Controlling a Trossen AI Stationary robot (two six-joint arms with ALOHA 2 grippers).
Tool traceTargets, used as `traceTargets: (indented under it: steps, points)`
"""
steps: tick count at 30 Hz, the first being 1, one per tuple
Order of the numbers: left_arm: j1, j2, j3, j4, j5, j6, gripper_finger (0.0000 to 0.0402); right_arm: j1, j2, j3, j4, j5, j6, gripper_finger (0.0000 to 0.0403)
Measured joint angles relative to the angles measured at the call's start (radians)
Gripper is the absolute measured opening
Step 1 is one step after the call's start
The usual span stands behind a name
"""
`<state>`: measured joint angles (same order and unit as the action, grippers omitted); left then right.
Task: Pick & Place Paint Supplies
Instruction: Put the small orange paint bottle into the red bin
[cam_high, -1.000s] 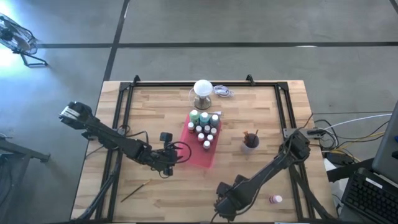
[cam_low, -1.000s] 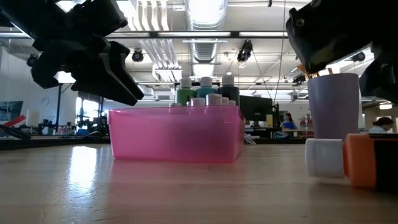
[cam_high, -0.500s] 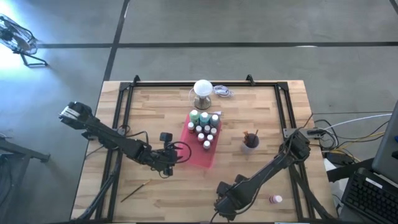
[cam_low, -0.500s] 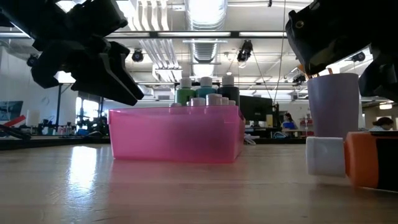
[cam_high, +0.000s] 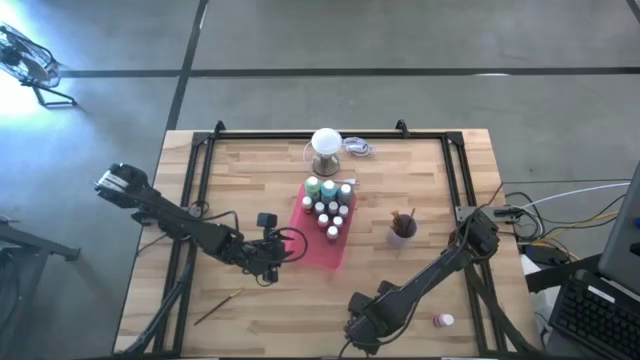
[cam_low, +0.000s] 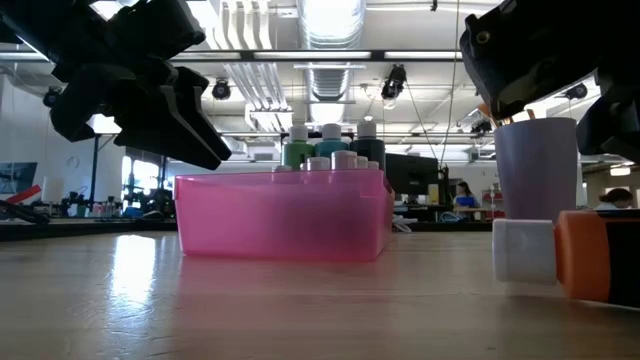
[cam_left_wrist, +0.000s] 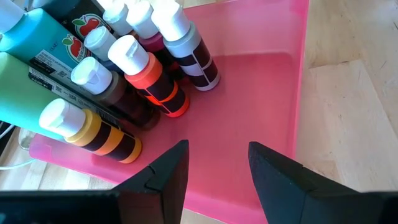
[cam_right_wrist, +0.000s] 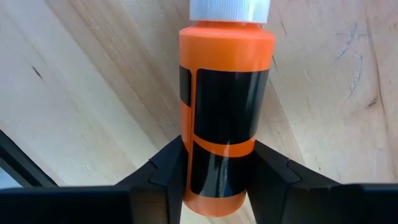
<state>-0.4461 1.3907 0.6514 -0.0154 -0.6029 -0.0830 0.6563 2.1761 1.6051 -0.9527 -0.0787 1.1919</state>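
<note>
A: Lying between the fingers of the right tool (cam_right_wrist: 214, 171), an orange bottle (cam_right_wrist: 225, 106): long axis straight out ahead, white cap farthest away, both fingers against its sides, so gripping it, low on the surface (cam_right_wrist: 74, 93).

B: And the goal from there?

A: Off toward the pink tray (cam_high: 322, 243), well apart, up the surface; a purple cup (cam_high: 402, 229) with brushes standing to the tray's right. Calls for a lift before any swing, probably.

B: Other arm?

A: Left tool (cam_left_wrist: 214, 165) hanging over the tray's bare end, fingers apart, holding nothing; capped bottles (cam_left_wrist: 134, 74) clustered just beyond.

B: Room?

A: Bare planks around, one thin brush (cam_high: 218, 306) lying loose near the front; ceiling lights and desks far behind.
</note>
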Motion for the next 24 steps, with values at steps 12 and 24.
traceTargets:
  steps: [12,24]
  points:
    - [0.000,0.000,0.000,0.001,0.000,0.011,0.0172,0.044,-0.014,-0.003,-0.002,0.267,0.011,0.0130]
    - [0.004,0.000,-0.004,0.097,0.000,0.062,0.0172,0.077,-0.028,-0.004,-0.017,0.549,0.030,0.0125]
